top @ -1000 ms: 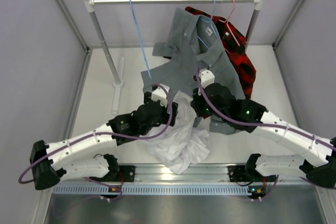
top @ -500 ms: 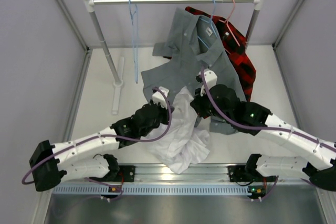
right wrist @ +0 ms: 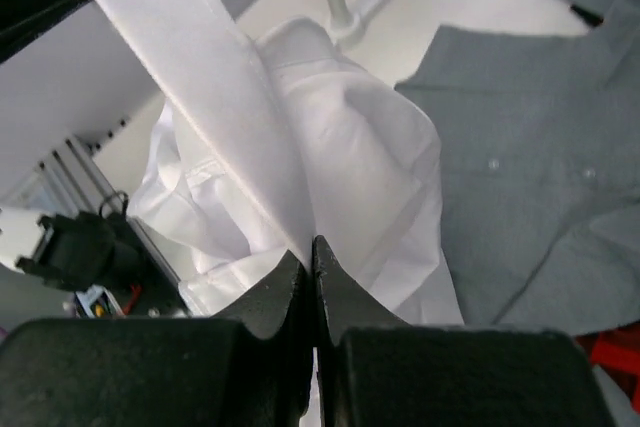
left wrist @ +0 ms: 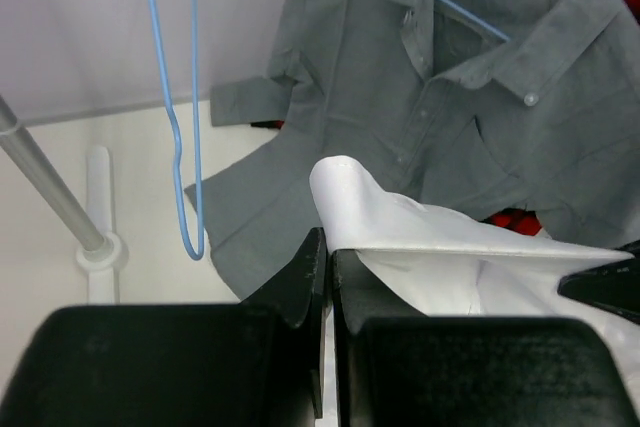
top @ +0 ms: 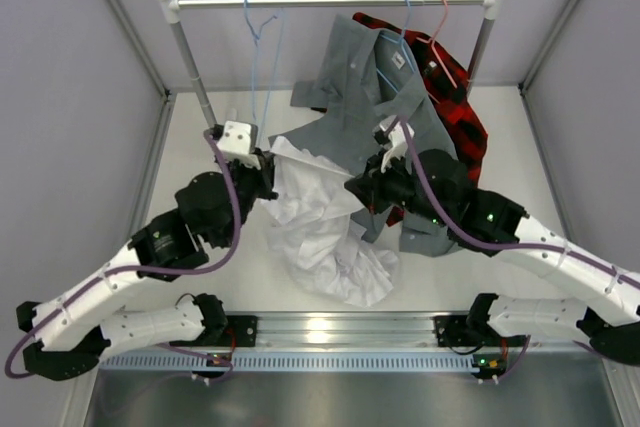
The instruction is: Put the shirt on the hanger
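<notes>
Between both arms, over mid-table: shirt stretched, L gripper & R gripper each clamped on fabric (jaws pinched together); hanger on rail, beside grey shirt.

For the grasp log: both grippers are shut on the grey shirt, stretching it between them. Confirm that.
Wrong shirt: the left gripper and the right gripper are shut on the white shirt, stretching it between them, as both wrist views show.
</notes>
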